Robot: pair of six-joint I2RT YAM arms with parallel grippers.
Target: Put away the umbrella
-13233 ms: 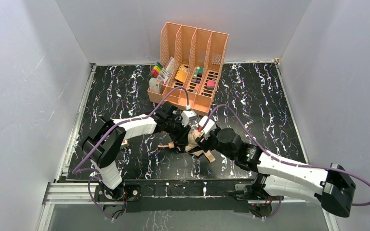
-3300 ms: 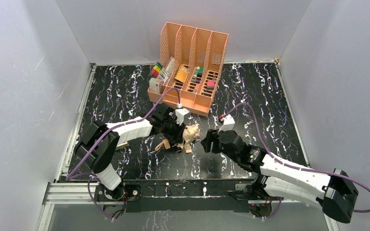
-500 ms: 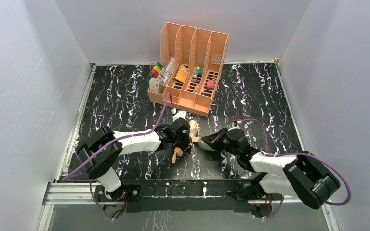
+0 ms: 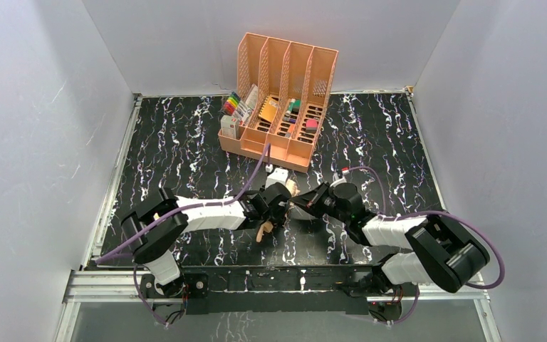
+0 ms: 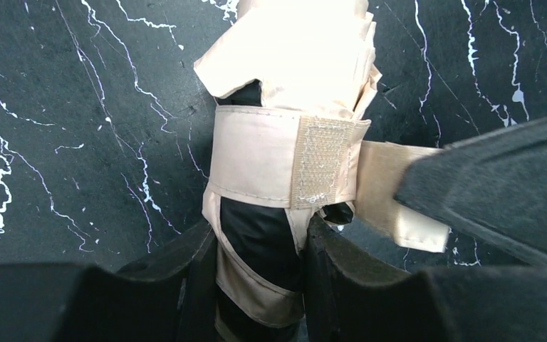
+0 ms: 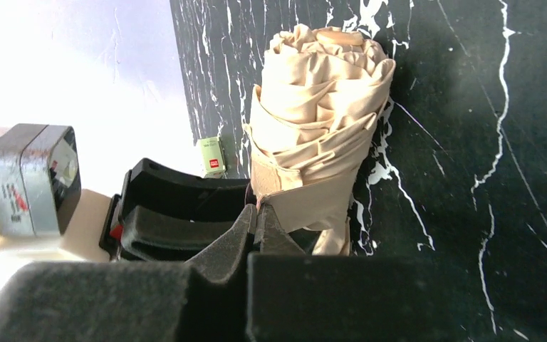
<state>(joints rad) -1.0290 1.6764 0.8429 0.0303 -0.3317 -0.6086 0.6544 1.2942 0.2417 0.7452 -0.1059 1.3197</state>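
The umbrella (image 4: 285, 189) lies folded near the middle of the table, its tan canopy (image 6: 320, 92) rolled tight and its cream handle (image 4: 263, 230) pointing to the near edge. A tan closure strap (image 5: 285, 158) wraps round it, with a Velcro patch facing up. My left gripper (image 5: 260, 242) is shut on the umbrella's black and tan body just below the strap. My right gripper (image 6: 258, 214) comes in from the right, shut on the strap's free end (image 5: 399, 206). Both grippers (image 4: 276, 206) (image 4: 305, 205) meet at the umbrella.
A peach file organizer (image 4: 278, 100) holding markers and small items stands at the back centre. A small green-and-white object (image 6: 214, 155) lies by the wall past the umbrella. White walls close in the table on three sides.
The canopy, loose in the earliest frames, is now rolled with the strap round it. Over the last half second the left gripper and the umbrella shifted slightly to the right.
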